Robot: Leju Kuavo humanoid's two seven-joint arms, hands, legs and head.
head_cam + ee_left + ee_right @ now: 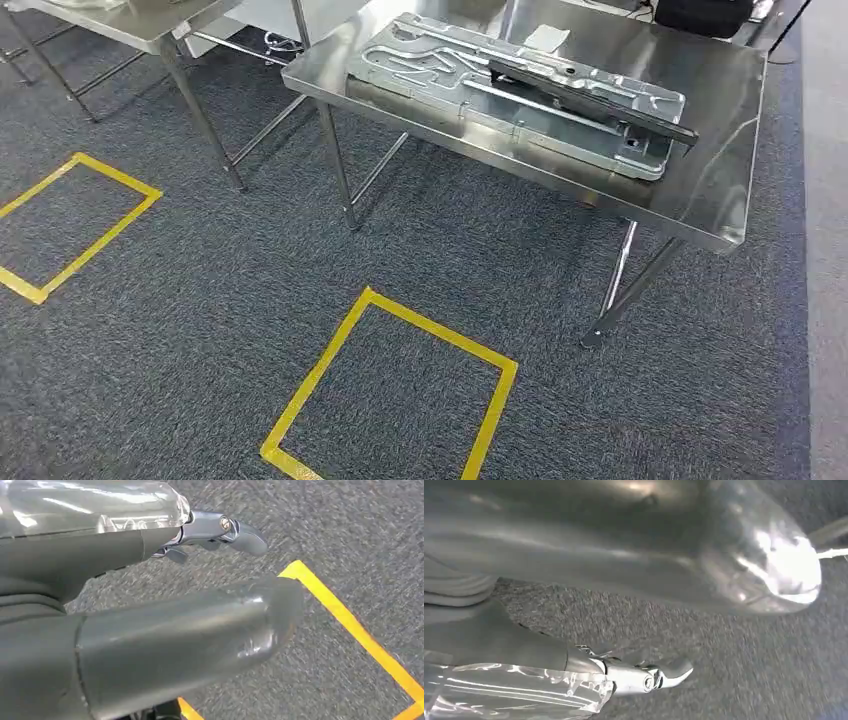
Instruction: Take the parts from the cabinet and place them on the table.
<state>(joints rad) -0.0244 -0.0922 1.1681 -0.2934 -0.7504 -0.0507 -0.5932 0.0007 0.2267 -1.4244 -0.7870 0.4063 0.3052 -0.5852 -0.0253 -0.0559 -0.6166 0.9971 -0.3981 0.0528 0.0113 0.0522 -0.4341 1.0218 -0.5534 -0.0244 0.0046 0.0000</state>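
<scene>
So the left hand (165, 625) is hanging down over the carpet by the yellow tape (350, 625), fingers apart, holding nothing. Same deal with the right hand (634, 580), spread and carrying nothing. Both are sitting well below and short of the tabletop (715, 205). The parts (520, 95) are already lying there, long axis running from the far left corner toward the near right edge, dark bar (590, 95) on top.

Table (720, 215) far edge cropped; left hand (150, 630) and carpet (360, 535) blurred.
</scene>
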